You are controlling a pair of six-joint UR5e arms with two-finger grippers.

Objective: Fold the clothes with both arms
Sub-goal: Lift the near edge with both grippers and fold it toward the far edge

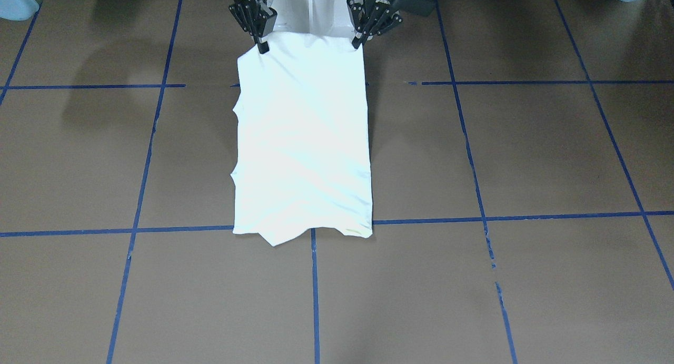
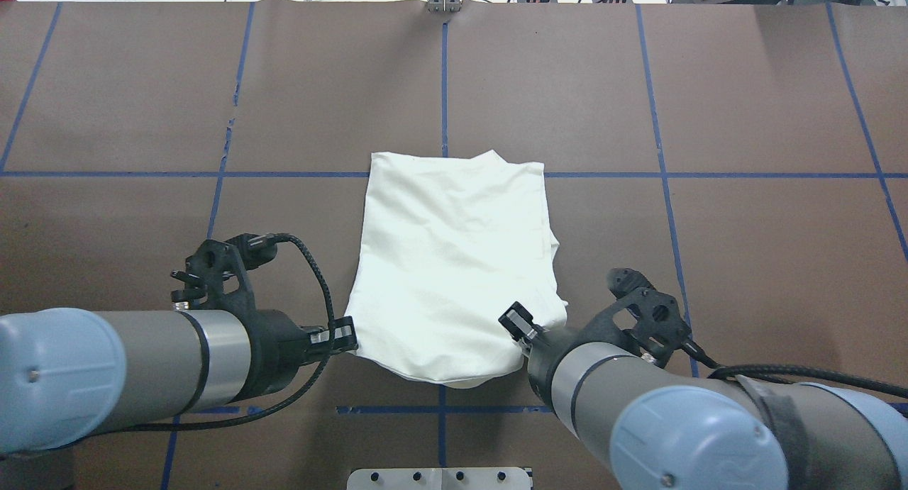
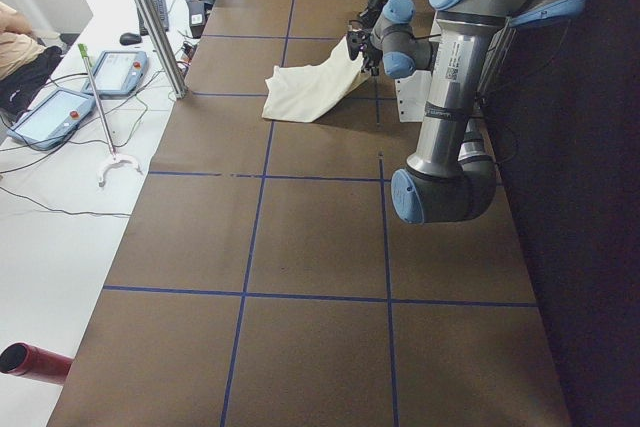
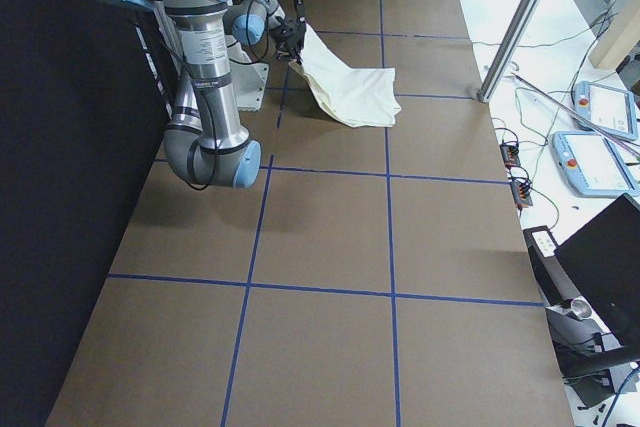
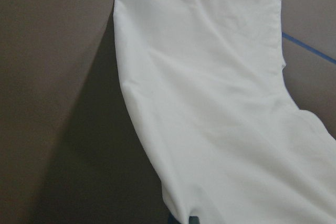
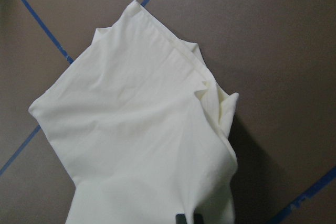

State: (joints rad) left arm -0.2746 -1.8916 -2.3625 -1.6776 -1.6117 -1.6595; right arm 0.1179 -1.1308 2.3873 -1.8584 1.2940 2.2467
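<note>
A brown tabletop (image 1: pixel 526 143) crossed by blue tape lines (image 1: pixel 526 217) into big squares takes up most of the room in view; the light is bright and even, leaving soft shadows (image 1: pixel 121 53) on the tabletop along one long edge. Behind that edge stands a black backdrop (image 3: pixel 590 247). Along the tabletop's opposite edge runs a white surface (image 3: pixel 60 237) carrying a metal post (image 3: pixel 150 17), two pendants (image 3: pixel 122 72), loose cables (image 3: pixel 35 152), a thin stick (image 3: pixel 98 112) and, by the tabletop's corner, a red cylinder (image 3: pixel 30 362). A person's sleeve (image 3: pixel 15 27) shows at that surface's far end, well apart from the tabletop
</note>
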